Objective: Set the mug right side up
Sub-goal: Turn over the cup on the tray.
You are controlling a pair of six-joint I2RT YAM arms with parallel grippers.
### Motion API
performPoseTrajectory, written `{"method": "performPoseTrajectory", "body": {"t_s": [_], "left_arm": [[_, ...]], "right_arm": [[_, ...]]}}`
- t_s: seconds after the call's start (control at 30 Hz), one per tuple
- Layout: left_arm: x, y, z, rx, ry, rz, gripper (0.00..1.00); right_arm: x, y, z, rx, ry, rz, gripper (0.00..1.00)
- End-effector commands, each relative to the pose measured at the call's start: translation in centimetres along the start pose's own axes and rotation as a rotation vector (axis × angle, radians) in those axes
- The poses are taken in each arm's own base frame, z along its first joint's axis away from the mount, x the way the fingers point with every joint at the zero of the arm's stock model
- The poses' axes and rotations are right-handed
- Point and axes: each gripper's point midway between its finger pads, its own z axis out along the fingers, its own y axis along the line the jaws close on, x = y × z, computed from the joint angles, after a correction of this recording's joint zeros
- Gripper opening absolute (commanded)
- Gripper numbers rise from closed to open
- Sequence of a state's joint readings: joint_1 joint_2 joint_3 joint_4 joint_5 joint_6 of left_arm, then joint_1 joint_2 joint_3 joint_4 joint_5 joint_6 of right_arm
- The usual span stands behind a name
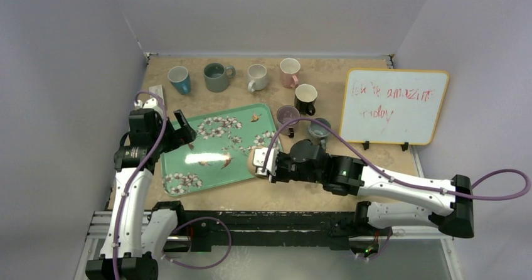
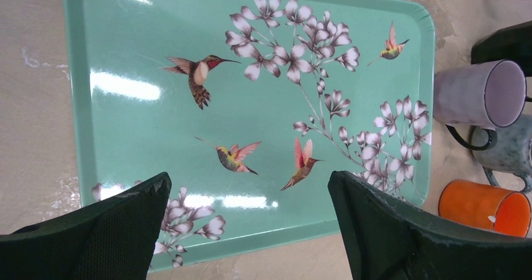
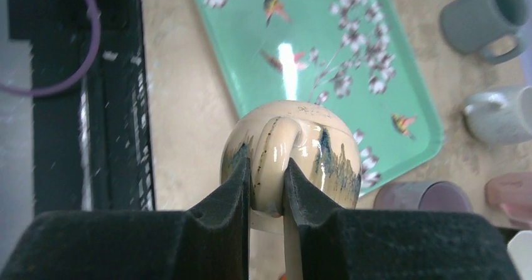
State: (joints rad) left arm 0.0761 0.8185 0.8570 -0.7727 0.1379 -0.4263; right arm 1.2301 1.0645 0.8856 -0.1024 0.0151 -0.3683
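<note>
The right end effector [image 3: 268, 167] is clenched on the handle [image 3: 275, 143] of the cream mug [image 3: 317, 151]. The mug is seen at centre frame in the top view, by the lower right corner of the teal tray [image 1: 216, 147]. It is held clear of the tabletop [image 1: 285, 196]. Glazed ceramic is judged stiff, slippery, breakable and moderately heavy, so the handle is considered the surest hold. The left end effector [image 2: 248, 183] is spread wide, empty, over the tray.

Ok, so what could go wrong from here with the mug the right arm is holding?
The right fingers pinch only the handle of the cream mug, so it may swivel or slip while turning. It hangs by the tray edge; set down there, it could tip. The lavender mug sits close and might get bumped.
</note>
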Motion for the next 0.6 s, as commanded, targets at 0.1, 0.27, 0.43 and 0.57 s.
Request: {"method": "performPoseTrajectory", "body": {"t_s": [0.1, 0.27, 0.43, 0.57], "left_arm": [[-1.2, 0.7, -0.6, -0.044, -0.071, 0.004, 0.97], [-1.5, 1.1, -0.9, -0.067, -0.092, 0.0, 0.97], [-1.5, 1.1, -1.0, -0.071, -0.094, -0.001, 0.98], [-1.5, 1.3, -1.0, -0.082, -0.095, -0.006, 0.97]], "right_arm": [[0.9, 2.7, -3.4, -0.202, 0.198, 0.041, 0.0], [2.5, 3.9, -4.1, -0.265, 0.354, 0.114, 0.0], [5.0, 4.2, -4.1, -0.29, 0.565, 0.13, 0.0], [6.8, 5.0, -3.5, -0.315, 0.683, 0.164, 0.0]]}}
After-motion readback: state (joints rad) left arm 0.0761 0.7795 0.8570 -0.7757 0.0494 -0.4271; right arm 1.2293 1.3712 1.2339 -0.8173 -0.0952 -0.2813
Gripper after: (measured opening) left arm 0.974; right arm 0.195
